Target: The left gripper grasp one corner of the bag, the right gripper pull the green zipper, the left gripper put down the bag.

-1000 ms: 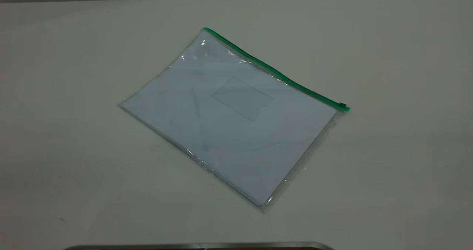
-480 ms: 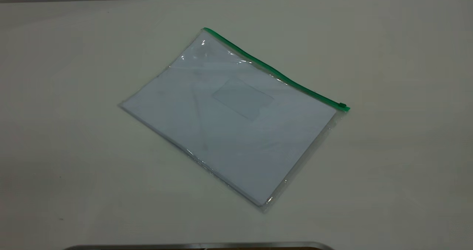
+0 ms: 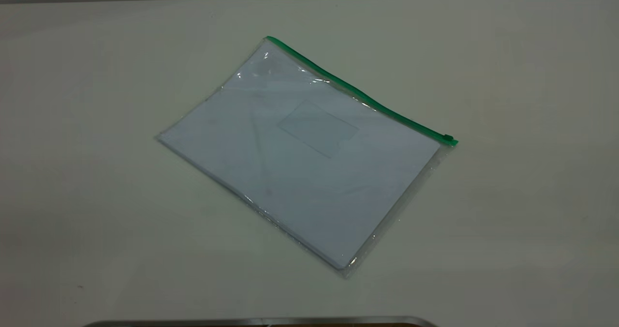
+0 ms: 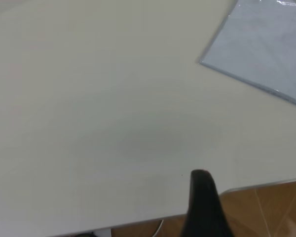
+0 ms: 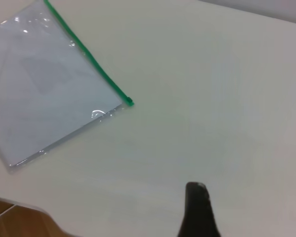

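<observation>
The bag, a clear pouch with white paper inside, lies flat and askew in the middle of the table. The green zipper runs along its far right edge, with the slider tab at the right corner. Neither gripper shows in the exterior view. My left gripper is only a black wedge, above the table's edge, well short of the bag's near corner. My right gripper is a black wedge over bare table, apart from the bag, zipper and slider.
The white table surrounds the bag on all sides. A metal strip lies along the front edge. The table's edge and a wooden floor beyond show in the left wrist view.
</observation>
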Motion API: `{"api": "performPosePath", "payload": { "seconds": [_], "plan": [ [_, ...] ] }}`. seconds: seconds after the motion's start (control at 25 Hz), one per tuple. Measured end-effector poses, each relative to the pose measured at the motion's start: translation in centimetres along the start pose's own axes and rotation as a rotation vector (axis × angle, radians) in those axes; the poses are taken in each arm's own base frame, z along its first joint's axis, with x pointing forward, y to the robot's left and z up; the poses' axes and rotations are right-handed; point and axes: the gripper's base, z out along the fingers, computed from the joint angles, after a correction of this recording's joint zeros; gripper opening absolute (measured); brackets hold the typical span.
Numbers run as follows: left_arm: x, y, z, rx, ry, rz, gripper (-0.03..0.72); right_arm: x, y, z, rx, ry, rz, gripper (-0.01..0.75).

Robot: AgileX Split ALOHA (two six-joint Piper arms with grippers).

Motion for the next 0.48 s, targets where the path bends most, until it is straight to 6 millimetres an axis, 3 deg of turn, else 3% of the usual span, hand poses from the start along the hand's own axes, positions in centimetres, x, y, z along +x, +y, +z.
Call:
{"api": "performPosePath", "payload": {
  "seconds": [0.48],
  "plan": [
    [0.00,0.00,0.00,0.000,0.000,0.000,0.578,0.18,-0.84,-0.04,0.095,0.015,0.109,0.574]
  ]
}}
